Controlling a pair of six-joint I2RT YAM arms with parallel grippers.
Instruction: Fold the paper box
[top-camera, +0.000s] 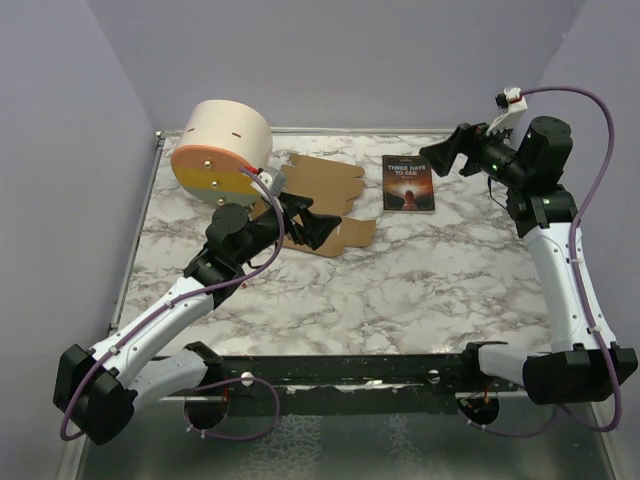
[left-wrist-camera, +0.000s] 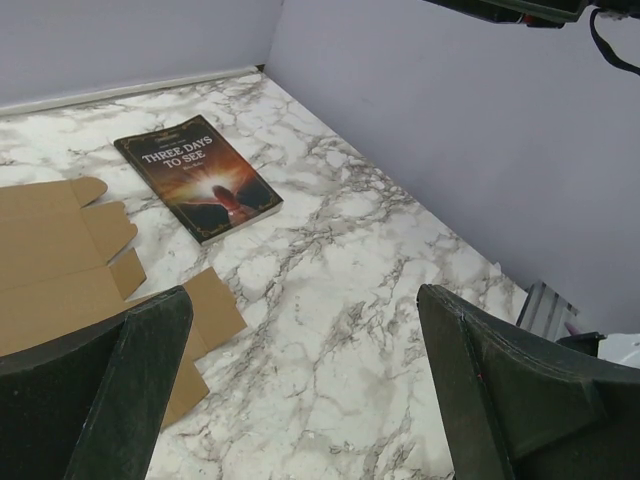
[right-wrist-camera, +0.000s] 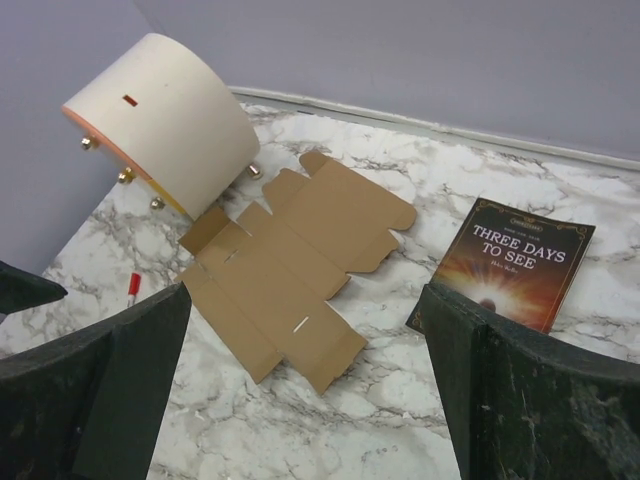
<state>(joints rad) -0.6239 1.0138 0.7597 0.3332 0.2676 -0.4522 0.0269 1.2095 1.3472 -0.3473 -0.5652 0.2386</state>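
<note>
Nothing folded yet — paper box (right-wrist-camera: 290, 262) lies flat between cream cylinder (top-camera: 222, 148) and book (top-camera: 408, 184); left gripper (top-camera: 308, 222) hangs over its near edge, right gripper (top-camera: 458, 150) raised beyond the book — jaws wide apart on both, nothing held.

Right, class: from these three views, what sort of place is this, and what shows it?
Most likely a robot lab test cell: two arms bolted at the near edge of a marble-patterned table, plain lilac walls boxing it in, and staged props: a flat paper box, a book, a cream cylinder.
</note>
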